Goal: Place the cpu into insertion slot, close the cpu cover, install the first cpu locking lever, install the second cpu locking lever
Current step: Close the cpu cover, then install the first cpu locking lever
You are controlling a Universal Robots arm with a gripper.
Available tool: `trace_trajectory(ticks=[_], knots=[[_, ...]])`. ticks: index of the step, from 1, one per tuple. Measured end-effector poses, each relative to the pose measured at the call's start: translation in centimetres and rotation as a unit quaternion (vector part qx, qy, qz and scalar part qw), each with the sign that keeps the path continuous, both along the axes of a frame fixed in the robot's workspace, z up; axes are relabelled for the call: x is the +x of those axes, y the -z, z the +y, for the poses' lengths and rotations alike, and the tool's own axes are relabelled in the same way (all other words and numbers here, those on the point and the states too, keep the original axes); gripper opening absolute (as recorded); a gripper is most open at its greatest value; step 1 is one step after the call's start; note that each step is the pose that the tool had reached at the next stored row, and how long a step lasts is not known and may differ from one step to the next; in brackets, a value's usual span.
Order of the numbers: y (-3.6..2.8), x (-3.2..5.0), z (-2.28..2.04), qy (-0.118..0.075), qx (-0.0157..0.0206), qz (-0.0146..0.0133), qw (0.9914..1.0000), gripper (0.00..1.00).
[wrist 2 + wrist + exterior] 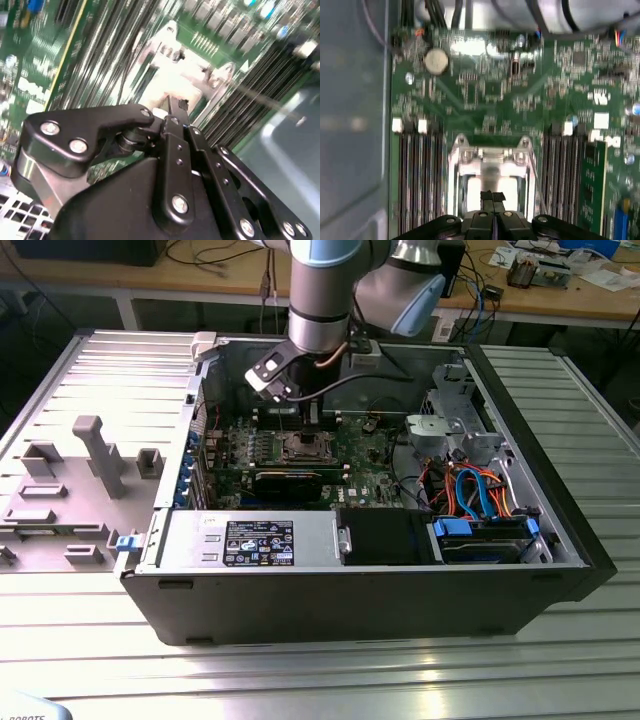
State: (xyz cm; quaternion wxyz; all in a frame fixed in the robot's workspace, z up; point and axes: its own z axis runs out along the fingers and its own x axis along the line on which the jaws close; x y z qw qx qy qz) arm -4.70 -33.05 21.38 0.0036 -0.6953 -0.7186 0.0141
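Inside the open computer case, the insertion slot [300,447] sits on the green board [365,455]. My gripper [311,420] hangs just above the slot's far edge. In both wrist views the black fingertips are pressed together, so the gripper [492,196] [176,111] is shut, with nothing visible between them. The slot [492,172] [175,85] lies directly beneath the tips. The silver cpu cover [492,155] frames a pale silvery surface that looks like the cpu [470,192]. A thin wire lever [536,175] runs along one side of the frame.
Rows of memory slots [417,175] flank the socket, and a coin battery [436,61] lies farther off. A long black card [290,485], a power supply box [250,540] and a drive cage with blue and orange cables [470,490] crowd the case. The grey side panel [80,470] lies at the exterior view's left.
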Motion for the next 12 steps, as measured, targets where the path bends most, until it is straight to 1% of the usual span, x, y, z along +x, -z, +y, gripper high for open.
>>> trace_trajectory(ticks=[2,3,12], knots=[[0.01,0.64,0.0,0.0,0.0,0.0001,1.0,0.11],[0.01,0.75,0.0,0.0,0.0,0.0,1.0,0.11],[0.01,0.78,0.0,0.0,0.0,0.0,1.0,0.11]])
